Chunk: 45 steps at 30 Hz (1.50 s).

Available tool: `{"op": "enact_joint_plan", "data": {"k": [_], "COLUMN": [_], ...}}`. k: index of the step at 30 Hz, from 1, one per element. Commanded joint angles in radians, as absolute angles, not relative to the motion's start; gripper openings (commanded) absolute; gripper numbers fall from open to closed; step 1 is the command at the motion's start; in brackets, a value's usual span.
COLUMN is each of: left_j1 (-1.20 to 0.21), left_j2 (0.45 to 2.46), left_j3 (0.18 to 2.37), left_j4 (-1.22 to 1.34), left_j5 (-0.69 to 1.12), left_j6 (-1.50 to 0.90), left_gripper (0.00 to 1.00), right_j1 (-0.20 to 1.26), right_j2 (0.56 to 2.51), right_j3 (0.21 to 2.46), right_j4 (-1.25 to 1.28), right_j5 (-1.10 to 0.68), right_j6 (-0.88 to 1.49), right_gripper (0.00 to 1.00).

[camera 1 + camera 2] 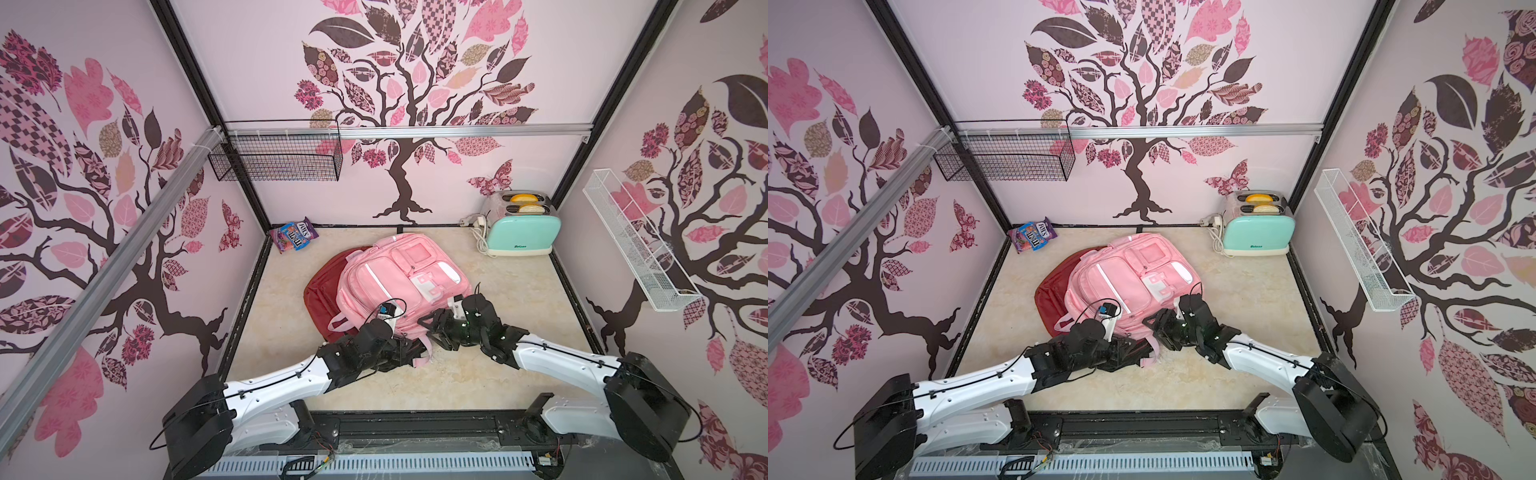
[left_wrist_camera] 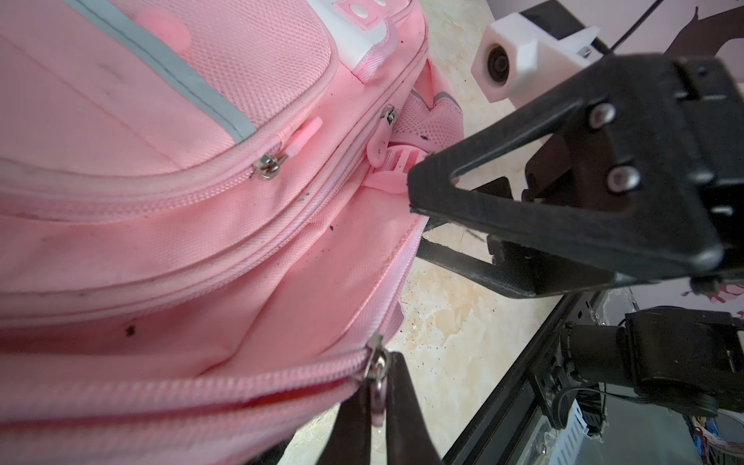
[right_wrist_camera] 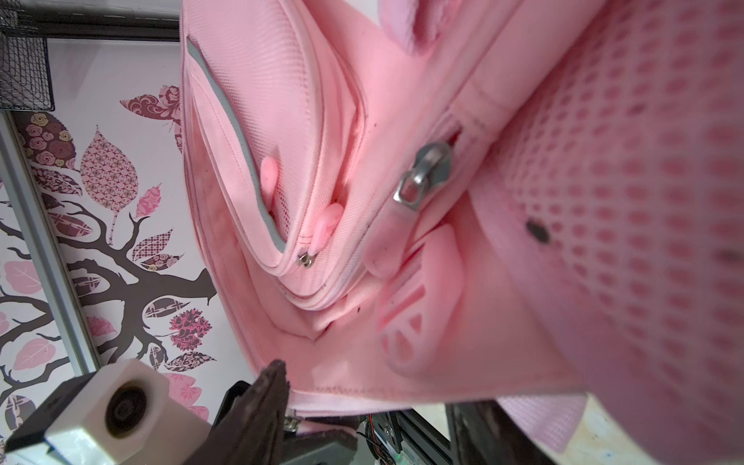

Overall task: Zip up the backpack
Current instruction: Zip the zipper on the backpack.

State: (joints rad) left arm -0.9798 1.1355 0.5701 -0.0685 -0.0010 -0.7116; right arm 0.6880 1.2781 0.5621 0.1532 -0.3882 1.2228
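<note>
**A:** Where is the backpack?

**B:** The pink backpack [image 1: 395, 282] lies flat in the middle of the table [image 1: 519, 299] in both top views. It partly covers a dark red bag [image 1: 324, 286] on its left.

**A:** And the left gripper?

**B:** Closed. In the left wrist view the left gripper [image 2: 378, 374] pinches the metal zipper pull [image 2: 377, 396] at the lower centre of the frame (its fingers meet on the tab). That is on the backpack's edge nearest the arms.

**A:** The right one?

**B:** The right gripper [image 2: 416, 217] sits at the backpack's lower right corner. Its jaws are apart with the fabric edge between them, and I can't tell whether they press on it.

**A:** Anything else?

**B:** A mint toaster [image 1: 521, 232] stands at the table's upper right and a candy bag [image 1: 295, 235] lies at its upper left. Both are well apart from the backpack.
</note>
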Motion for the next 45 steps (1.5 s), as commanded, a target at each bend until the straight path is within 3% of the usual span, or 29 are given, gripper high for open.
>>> {"op": "enact_joint_plan", "data": {"k": [1,6,10,14,31,45], "left_j1": [-0.992,-0.991,-0.998,-0.999,-0.997,-0.874], "left_j2": [1.108,1.103,1.140,1.177,1.153,1.093], "left_j3": [0.612,0.627,0.629,0.635,0.656,0.645], "left_j4": [-0.088,-0.119,-0.132,-0.178,-0.282,-0.322], "left_j5": [-0.003,-0.006,0.003,-0.011,-0.100,-0.063], "left_j6": [-0.708,-0.709,-0.715,-0.719,-0.736,-0.729], "left_gripper": [0.00,0.00,0.00,0.00,0.00,0.00], "right_j1": [0.695,0.696,0.695,0.696,0.694,0.694], "right_j2": [1.317,1.346,1.347,1.325,1.334,1.343], "right_j3": [0.589,0.567,0.563,0.606,0.943,0.989], "right_j4": [0.215,0.222,0.220,0.133,-0.402,-0.538], "right_j5": [-0.398,-0.383,-0.375,-0.367,-0.353,-0.324], "right_j6": [1.240,1.233,1.202,1.104,0.537,0.384], "right_gripper": [0.58,0.37,0.15,0.00,0.00,0.00]}}
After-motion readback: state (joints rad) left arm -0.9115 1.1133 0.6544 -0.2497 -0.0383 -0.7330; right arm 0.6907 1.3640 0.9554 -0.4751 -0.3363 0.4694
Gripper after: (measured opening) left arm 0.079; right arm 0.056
